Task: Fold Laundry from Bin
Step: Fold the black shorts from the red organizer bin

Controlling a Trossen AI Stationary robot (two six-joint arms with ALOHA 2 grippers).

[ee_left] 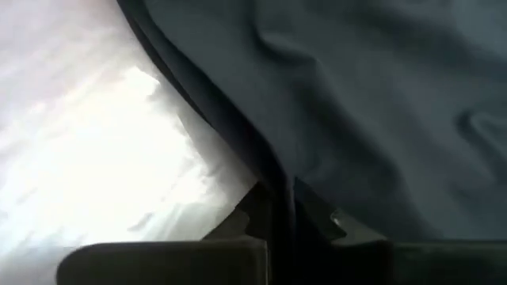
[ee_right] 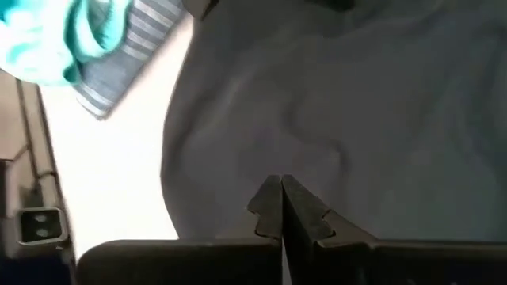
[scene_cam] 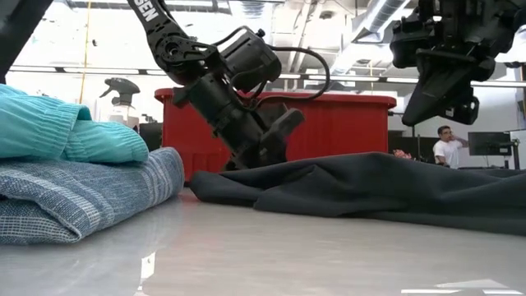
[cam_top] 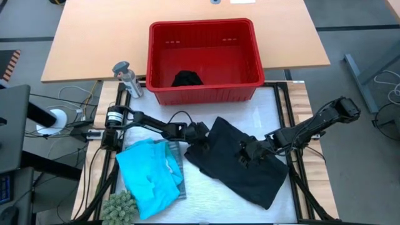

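A: Started nearest. Logged a green spiky object (cam_top: 120, 206) at the front edge of the table; couldn't tell what it was. Just behind, found the turquoise garment (cam_top: 145, 175) folded on top of the striped garment (scene_cam: 82, 193). Counted both as done.

B: Agreed. Mid-table next?

A: Saw the black garment (cam_top: 262, 181) spread loose and rumpled on the white mat, not folded yet. Marked that as the piece in hand. Put the left gripper (ee_left: 283, 207) low at its left edge, fingers pinched narrow on a fold of that cloth. Put the right gripper (ee_right: 281, 198) over the middle, fingers pressed together with nothing between, hanging clear above the cloth in the low view.

B: Farther back?

A: Noted the bin (cam_top: 201, 25) behind the mat, red, with one small black piece (cam_top: 186, 79) left on its floor. Judged roughly two folded, one under way, one waiting. Also tagged a grey bottle (cam_top: 128, 78) just beside the bin's left corner.

B: Anything unclear?

A: Couldn't read which kind of garment the black one was. Couldn't see the bin floor from the low view. Spotted a person (scene_cam: 448, 148) far back in the room, small.
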